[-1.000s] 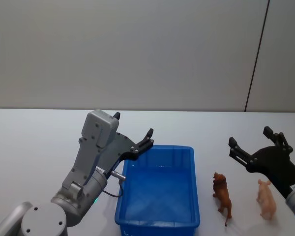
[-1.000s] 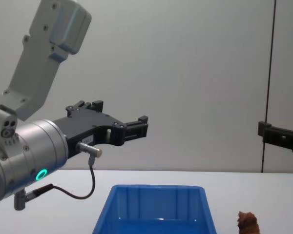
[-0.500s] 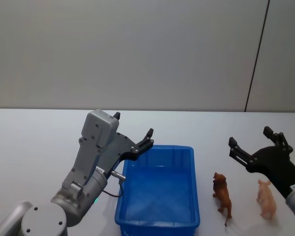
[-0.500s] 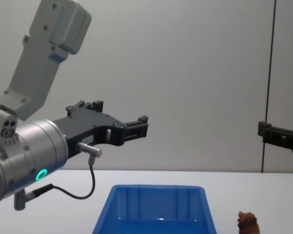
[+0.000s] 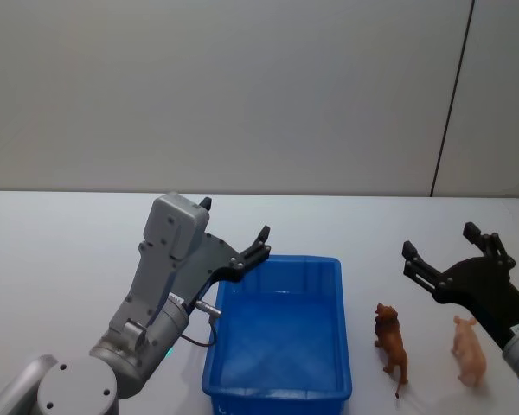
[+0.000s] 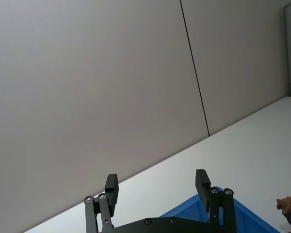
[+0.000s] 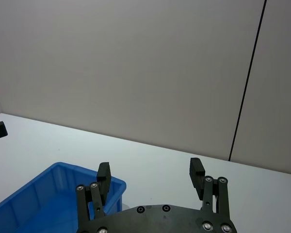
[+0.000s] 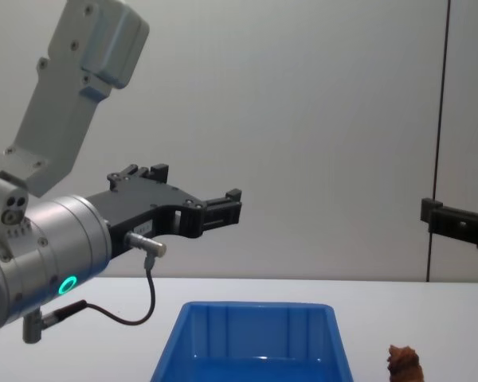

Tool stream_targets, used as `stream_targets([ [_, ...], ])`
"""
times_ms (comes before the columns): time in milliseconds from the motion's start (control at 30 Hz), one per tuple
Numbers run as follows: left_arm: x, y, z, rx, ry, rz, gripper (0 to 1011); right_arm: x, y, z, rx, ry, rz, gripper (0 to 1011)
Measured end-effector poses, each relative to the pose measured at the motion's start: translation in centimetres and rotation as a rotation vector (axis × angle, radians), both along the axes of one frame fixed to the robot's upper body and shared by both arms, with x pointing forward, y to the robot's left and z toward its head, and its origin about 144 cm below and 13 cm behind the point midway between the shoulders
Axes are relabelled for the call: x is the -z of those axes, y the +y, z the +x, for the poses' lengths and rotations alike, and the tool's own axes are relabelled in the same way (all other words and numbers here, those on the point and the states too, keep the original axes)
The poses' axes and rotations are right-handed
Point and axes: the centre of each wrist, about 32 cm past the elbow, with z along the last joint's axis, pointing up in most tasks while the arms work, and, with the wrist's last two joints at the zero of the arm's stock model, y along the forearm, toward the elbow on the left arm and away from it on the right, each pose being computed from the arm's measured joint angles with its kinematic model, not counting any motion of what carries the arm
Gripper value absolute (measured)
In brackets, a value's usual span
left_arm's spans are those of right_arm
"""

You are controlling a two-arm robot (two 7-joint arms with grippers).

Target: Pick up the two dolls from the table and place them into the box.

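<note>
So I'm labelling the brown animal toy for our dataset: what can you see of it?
The brown doll is a reddish-brown, shaggy-maned four-legged animal, seemingly moulded plastic. It stands upright on the white table with its head pointing away from the robot. It is just right of the blue box without touching it, and the pale peach doll stands apart on its other side. The open right hand hovers above, touching nothing.

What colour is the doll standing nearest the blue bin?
Reddish-brown; the shaggy four-legged toy animal shows best in the head view.
</note>
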Motion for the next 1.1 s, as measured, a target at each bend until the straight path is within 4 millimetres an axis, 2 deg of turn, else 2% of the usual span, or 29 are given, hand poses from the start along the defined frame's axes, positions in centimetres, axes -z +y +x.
stream_targets([
  [600, 0.0, 0.0, 0.0, 0.000, 0.000, 0.000, 1001, 0.3, 1.0, -0.8, 0.109, 0.094, -0.025, 1001],
  [1100, 0.0, 0.0, 0.0, 0.000, 0.000, 0.000, 1001, 1.8, 1.0, -1.6, 0.230, 0.235, -0.080, 1001],
])
